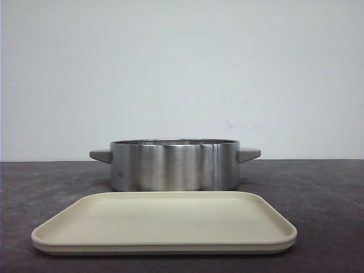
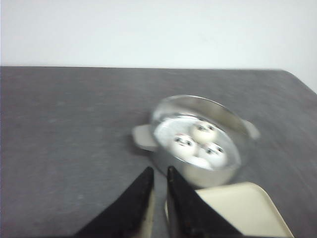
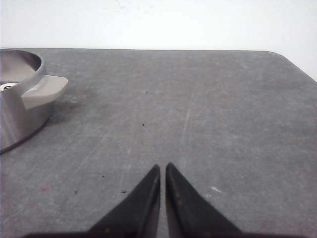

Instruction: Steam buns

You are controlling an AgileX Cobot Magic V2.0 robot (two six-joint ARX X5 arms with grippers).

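- On the dark grey bench (image 1: 330, 199), the largest thing in sight, everything is sitting near the middle, with bare surface stretching away to the right in the right wrist view.
- Nearest the robot, a beige tray (image 1: 165, 224) is lying flat and carrying nothing.
- Just beyond the tray, a steel pot (image 1: 173, 165) with two grey handles is standing upright with no lid on it; the front view is showing only its wall, so its contents are hidden from there.
- Inside the pot, the buns (image 2: 198, 144) are resting close together, three panda faces showing clearly in the left wrist view and a fourth white shape lying partly hidden at the near side; the picture is too blurred to be sure of it.
- The left gripper (image 2: 159, 174) is hanging above the bench just short of the pot and tray corner, its fingers nearly together with only a slim gap and nothing between them.
- The right gripper (image 3: 163, 169) is hovering over bare bench well to the right of the pot, its fingers almost touching and holding nothing.
- Judging from this, the loading is looking done and no lid is in view; the risk is an arm swinging across and clipping a handle, shoving the pot into the tray.
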